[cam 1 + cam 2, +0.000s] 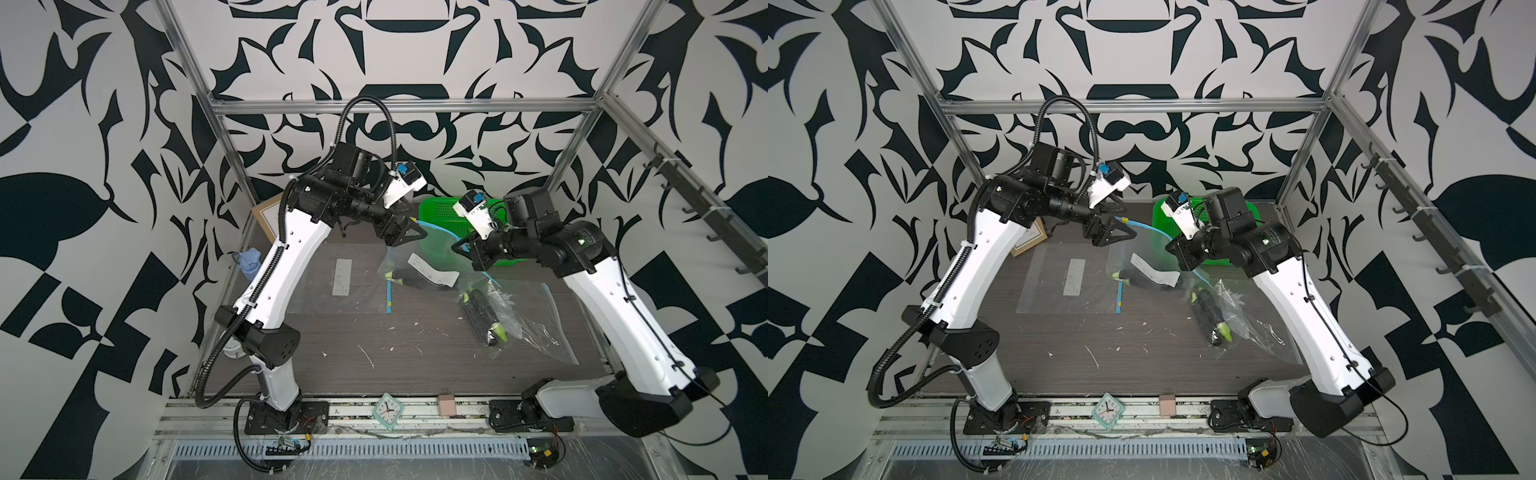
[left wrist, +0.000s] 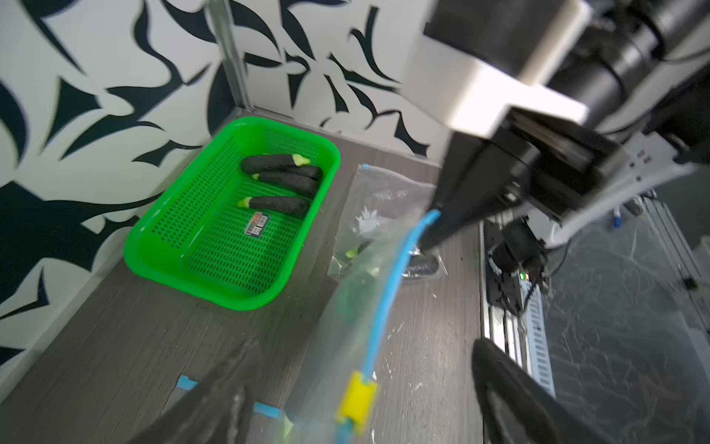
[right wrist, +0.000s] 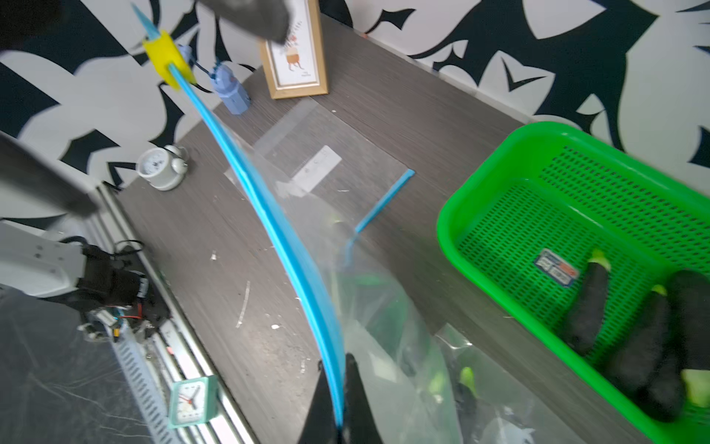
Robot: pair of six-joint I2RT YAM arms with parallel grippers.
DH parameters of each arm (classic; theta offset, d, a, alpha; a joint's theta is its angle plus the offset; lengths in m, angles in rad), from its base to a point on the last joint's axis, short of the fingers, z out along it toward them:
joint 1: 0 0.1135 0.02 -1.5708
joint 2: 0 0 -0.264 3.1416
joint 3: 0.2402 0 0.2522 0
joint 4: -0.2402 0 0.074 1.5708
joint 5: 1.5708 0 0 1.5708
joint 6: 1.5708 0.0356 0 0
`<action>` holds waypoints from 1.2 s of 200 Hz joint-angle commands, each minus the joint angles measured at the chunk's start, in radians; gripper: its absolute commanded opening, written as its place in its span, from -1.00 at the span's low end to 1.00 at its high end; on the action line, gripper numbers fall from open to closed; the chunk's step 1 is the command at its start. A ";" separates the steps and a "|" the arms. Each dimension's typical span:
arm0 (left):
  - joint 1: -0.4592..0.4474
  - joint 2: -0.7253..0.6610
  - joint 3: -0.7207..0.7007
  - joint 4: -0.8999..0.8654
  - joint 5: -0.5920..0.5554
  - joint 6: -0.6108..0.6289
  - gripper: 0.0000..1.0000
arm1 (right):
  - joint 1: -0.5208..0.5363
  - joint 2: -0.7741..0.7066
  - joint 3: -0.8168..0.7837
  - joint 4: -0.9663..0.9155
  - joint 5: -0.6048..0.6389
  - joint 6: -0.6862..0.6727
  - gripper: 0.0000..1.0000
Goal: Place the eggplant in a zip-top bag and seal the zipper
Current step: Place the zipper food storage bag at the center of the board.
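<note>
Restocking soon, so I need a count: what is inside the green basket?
At least three eggplants lie bunched at one end of the green basket, and a sticker on its mesh floor. Anything beneath the eggplants is covered.

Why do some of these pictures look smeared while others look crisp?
In the left wrist view, the yellow zipper slider up close is smeared, the green basket fairly crisp; in the right wrist view, the blue zipper strip is streaked; in both top views, everything is sharp, even the small teal clock.
</note>
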 commanded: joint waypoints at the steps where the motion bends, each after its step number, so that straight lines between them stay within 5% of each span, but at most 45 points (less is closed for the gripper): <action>1: 0.161 -0.126 -0.130 0.270 0.082 -0.202 0.97 | 0.081 -0.078 -0.018 0.034 0.037 0.176 -1.00; 32: 0.267 -0.238 -0.338 0.606 0.106 -0.442 0.99 | 0.135 -0.088 -0.042 -0.006 0.084 0.305 -1.00; 66: 0.302 -0.238 -0.381 0.688 0.131 -0.550 0.99 | 0.113 -0.155 -0.217 0.031 0.086 0.391 -1.00; 124: 0.299 -0.247 -0.535 0.806 0.186 -0.656 0.99 | -0.287 -0.300 -0.621 0.114 0.004 0.391 -1.00; 154: 0.276 -0.273 -0.622 0.810 0.109 -0.658 0.99 | -0.451 -0.341 -0.759 0.163 0.015 0.393 -1.00; 200: 0.217 -0.328 -0.757 0.782 -0.058 -0.658 0.99 | -0.565 -0.342 -0.904 0.240 0.049 0.410 -1.00; 230: 0.133 -0.356 -0.824 0.722 -0.250 -0.665 0.97 | -0.577 -0.383 -0.902 0.221 0.139 0.402 -0.09; 240: 0.090 -0.359 -0.839 0.689 -0.351 -0.671 0.96 | -0.576 -0.407 -0.863 0.194 0.188 0.392 0.06</action>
